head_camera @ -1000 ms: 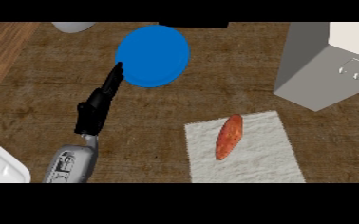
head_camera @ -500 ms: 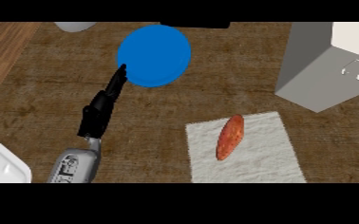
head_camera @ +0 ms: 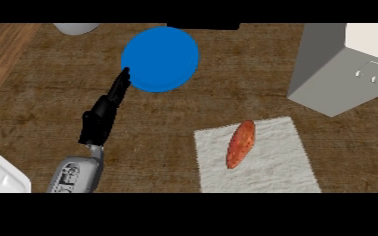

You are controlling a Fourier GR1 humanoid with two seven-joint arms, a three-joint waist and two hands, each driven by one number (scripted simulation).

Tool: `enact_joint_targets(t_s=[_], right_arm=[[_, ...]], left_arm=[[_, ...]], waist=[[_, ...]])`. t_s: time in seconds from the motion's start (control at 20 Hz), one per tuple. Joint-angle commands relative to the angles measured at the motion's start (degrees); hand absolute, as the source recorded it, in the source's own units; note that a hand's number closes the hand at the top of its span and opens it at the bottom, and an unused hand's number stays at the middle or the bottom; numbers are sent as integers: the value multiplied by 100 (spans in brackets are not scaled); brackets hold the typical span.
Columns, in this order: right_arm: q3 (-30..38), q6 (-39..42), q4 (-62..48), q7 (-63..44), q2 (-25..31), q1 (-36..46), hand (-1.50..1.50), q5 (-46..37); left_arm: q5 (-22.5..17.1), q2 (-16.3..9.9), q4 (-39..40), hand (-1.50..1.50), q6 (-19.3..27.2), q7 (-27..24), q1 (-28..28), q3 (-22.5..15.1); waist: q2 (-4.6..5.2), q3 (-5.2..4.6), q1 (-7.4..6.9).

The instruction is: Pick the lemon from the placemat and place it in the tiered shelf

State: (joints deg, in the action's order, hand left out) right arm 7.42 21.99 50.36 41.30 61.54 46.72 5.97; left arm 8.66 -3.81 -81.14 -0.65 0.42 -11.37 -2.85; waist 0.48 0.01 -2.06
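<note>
On the white placemat (head_camera: 284, 167) at the lower right lies a long orange-red piece of produce (head_camera: 241, 144), tilted slightly; it does not look like a lemon. The grey tiered shelf (head_camera: 328, 75) stands at the right edge, above the placemat. My left hand (head_camera: 101, 117) is on the left side of the counter, open, its straight fingers pointing up and touching the lower left rim of a blue plate (head_camera: 160, 57). It holds nothing and is well apart from the placemat. My right hand does not show.
A pale rounded object (head_camera: 76, 28) sits at the top left, and a white object (head_camera: 11, 180) pokes in at the lower left corner. A lighter wooden strip (head_camera: 11, 45) runs along the left edge of the dark counter.
</note>
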Motion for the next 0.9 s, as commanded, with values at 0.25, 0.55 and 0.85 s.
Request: enact_joint_targets(t_s=[0.25, 0.55, 0.85], right_arm=[[22, 580, -978, -24, -1072, 591, 150, 305], [44, 765, -1838, 228, -1174, 1109, 150, 75], [-39, 623, -2461, 339, -1336, 1725, 150, -239]], left_arm=[[36, 5, -83, 0, 24, 24, 80, 6], [-123, -203, -246, 0, -183, 192, -18, 178], [61, 101, 327, 0, 38, -150, -225, 49]], waist=[[-9, 4, 30], [8, 6, 14], [63, 6, -30]])
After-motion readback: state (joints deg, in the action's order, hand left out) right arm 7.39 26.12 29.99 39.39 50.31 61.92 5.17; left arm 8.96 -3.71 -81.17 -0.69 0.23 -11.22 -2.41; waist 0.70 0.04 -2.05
